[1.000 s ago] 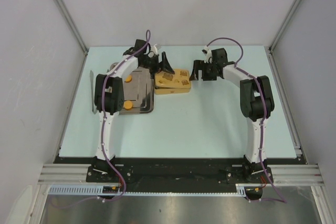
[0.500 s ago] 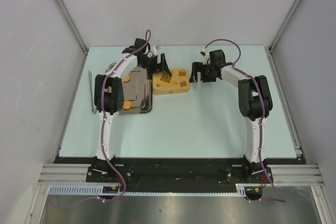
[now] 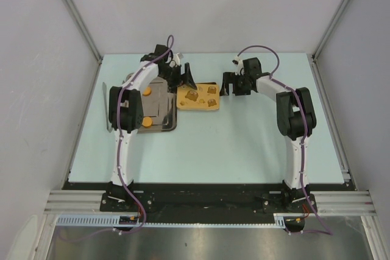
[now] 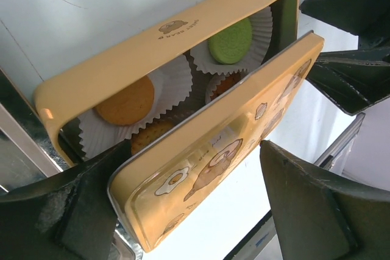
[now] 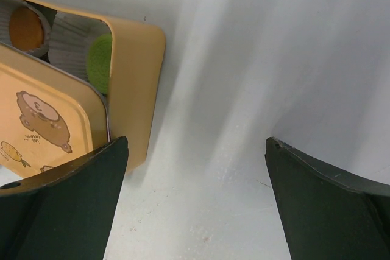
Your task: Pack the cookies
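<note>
Currently, nearest the arm bases: dark tray [image 3: 170, 123] on the pale bench [image 3: 244, 144], lying near-left of the left gripper [image 4: 190, 150]. Two loose orange cookies [image 3: 147, 122] sit on it, well apart: one at the near edge beside the left arm's elbow, the other further in, close against the forearm. Thin grey strip [image 3: 106, 106] on the bench, left of the tray and apart from it. Further out, below the left gripper: yellow tin [image 4: 109, 74] with white paper liners [image 4: 177, 77] inside. Lid [image 4: 244, 132], yellow with cartoon print, lies askew over the tin and leaves one long side uncovered. In the uncovered part: packed orange cookie [image 4: 125, 101] flat in a liner on the gripper's left, green cookie [image 4: 230, 41] in a liner at the far end; two more orange discs show partly under the lid's edge. Left gripper spread wide, both fingers at the lid's far-left corner, one reaching over its top; cannot tell whether the pads clamp it or merely flank it. Right gripper [image 5: 196, 144] hangs just right of the tin, about as far out as the left gripper, spread wide with only bare bench between its fingers; the tin's corner lies just beside its left finger [image 5: 61, 211].
</note>
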